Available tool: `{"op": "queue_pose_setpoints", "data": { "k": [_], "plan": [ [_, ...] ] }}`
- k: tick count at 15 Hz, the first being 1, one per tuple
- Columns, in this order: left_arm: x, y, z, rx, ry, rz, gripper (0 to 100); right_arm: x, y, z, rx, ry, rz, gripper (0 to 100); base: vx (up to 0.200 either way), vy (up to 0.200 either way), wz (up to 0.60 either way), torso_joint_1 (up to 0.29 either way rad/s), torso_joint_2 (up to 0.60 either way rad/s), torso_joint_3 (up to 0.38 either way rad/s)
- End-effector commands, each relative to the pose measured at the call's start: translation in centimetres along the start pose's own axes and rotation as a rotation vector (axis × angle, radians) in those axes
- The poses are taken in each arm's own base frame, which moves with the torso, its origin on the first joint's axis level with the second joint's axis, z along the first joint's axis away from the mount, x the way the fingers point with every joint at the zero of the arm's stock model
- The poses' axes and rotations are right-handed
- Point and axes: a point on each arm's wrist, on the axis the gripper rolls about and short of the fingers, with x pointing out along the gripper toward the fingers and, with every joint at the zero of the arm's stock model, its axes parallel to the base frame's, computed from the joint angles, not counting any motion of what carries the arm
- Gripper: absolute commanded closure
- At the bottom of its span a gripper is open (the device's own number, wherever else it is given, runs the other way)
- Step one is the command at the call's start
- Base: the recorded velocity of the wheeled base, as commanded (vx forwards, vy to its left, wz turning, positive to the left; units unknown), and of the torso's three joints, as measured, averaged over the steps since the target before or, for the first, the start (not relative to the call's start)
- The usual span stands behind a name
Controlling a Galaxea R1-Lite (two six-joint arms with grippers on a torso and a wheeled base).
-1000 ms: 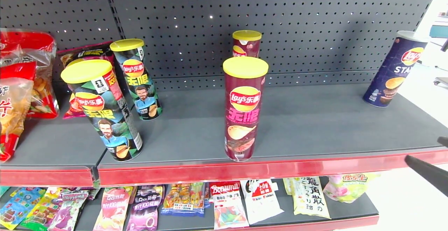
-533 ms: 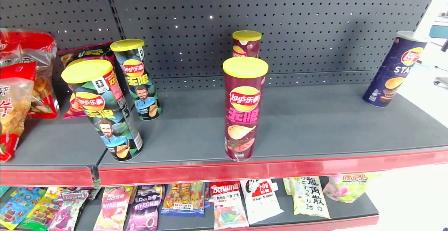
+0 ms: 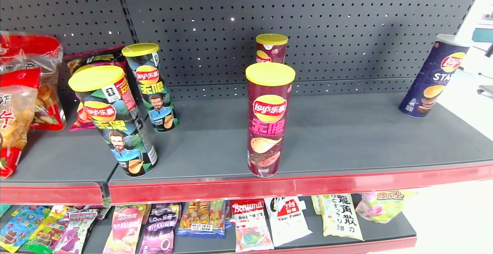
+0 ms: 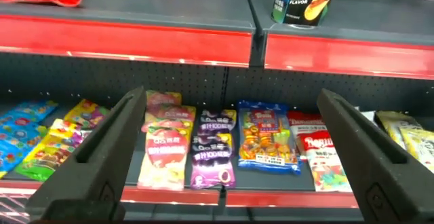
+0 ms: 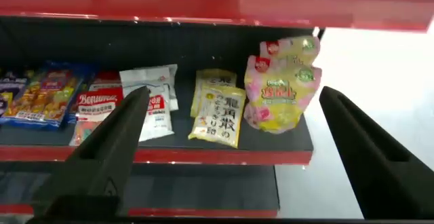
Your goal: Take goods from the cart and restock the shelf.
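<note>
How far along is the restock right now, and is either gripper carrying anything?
Done: five chip cans stand on the grey upper shelf: two green-and-black cans, two maroon cans, one dark blue can. In hand: nothing; the left gripper and right gripper are open and empty, level with the lower shelf's snack packets. Left: probably more cans for the bare stretch between maroon and blue.

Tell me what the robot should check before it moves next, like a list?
1. Left gripper open, nothing in it: ok.
2. Right gripper open, nothing in it: ok.
3. Bare room on the upper shelf between the front maroon can and the blue can: ok.
4. Front maroon can stands upright: ok.
5. Where the cart stands: cannot tell.
</note>
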Motion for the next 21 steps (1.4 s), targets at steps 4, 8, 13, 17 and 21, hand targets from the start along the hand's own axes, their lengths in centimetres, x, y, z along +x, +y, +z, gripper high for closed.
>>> {"op": "queue_pose_setpoints", "data": {
  "k": [4, 8, 13, 17, 21],
  "plan": [
    [0.14, 0.04, -0.42, 0.060, 0.009, 0.005, 0, 0.62, 0.03, -0.72, -0.007, -0.105, -0.008, 0, 0.000, 0.000, 0.00, 0.000, 0.00, 0.000],
    [0.21, 0.03, -0.48, 0.103, 0.000, -0.001, 0, 0.60, -0.19, -0.72, 0.087, -0.108, -0.104, 0, 0.000, 0.000, 0.00, 0.000, 0.00, 0.000],
    [0.21, 0.03, -0.48, 0.103, 0.000, -0.001, 0, 0.86, -0.04, -1.31, 0.054, -0.090, -0.051, 0, 0.000, 0.000, 0.00, 0.000, 0.00, 0.000],
    [0.21, 0.03, -0.48, 0.101, 0.000, -0.001, 0, 0.87, -0.02, -1.40, 0.063, -0.082, -0.045, 0, -0.050, 0.000, 0.00, 0.001, 0.00, 0.001],
    [0.21, 0.03, -0.48, 0.101, 0.000, -0.001, 0, 0.87, -0.02, -1.40, 0.062, -0.081, -0.045, 0, -0.200, 0.000, 0.00, 0.002, 0.00, 0.001]
  ]
}}
